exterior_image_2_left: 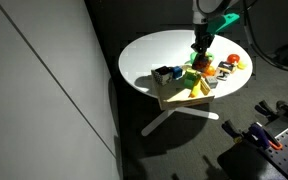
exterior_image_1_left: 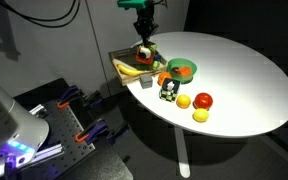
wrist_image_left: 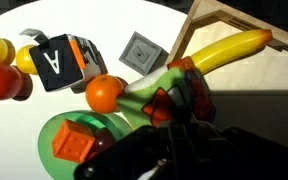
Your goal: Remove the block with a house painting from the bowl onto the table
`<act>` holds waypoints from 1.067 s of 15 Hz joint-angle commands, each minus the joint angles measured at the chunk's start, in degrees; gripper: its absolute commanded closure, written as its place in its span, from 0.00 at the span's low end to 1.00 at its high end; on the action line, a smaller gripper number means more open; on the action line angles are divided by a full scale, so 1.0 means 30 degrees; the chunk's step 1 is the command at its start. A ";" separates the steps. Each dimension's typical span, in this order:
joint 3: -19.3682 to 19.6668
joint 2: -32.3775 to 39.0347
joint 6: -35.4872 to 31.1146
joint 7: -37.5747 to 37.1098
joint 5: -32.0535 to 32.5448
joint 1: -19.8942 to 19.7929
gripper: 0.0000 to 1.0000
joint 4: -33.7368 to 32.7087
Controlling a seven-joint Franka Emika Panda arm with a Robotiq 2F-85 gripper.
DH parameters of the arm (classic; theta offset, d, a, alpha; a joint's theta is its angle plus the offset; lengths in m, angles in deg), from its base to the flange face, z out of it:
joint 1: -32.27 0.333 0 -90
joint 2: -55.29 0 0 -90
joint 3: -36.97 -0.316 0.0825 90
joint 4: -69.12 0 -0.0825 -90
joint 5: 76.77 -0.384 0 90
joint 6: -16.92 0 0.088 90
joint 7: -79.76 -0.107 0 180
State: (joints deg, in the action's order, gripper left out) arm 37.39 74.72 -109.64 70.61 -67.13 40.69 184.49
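My gripper (exterior_image_1_left: 144, 42) hangs over the tan tray-like bowl (exterior_image_1_left: 122, 57) at the table's edge. It is shut on the block with a house painting (exterior_image_1_left: 144, 53), a small cube with red and green pictures. In the wrist view the block (wrist_image_left: 160, 98) sits between my dark fingers (wrist_image_left: 170, 128), held over the corner of the bowl (wrist_image_left: 259, 85) beside a banana (wrist_image_left: 224, 52). The gripper also shows in an exterior view (exterior_image_2_left: 201, 42). How high the block is above the bowl's floor is unclear. The round white table (exterior_image_1_left: 244, 80) lies around it.
A round green bowl (wrist_image_left: 54, 128) holds an orange block (wrist_image_left: 72, 143). Nearby are an orange (wrist_image_left: 104, 93), a dark cube with the letter A (wrist_image_left: 59, 62), a grey cube (wrist_image_left: 142, 52), a red fruit (exterior_image_1_left: 203, 100) and yellow fruits (exterior_image_1_left: 200, 115).
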 commanded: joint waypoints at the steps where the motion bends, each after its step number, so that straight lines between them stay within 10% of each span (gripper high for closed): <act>1: 0.0152 -0.1508 0.0022 0.0104 0.0532 -0.0540 0.96 0.1637; 16: 0.1584 -0.1606 -0.2536 -0.2096 0.4061 -0.1416 0.96 0.4994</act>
State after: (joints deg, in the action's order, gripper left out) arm 41.47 70.47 -114.26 67.30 -58.00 36.76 197.28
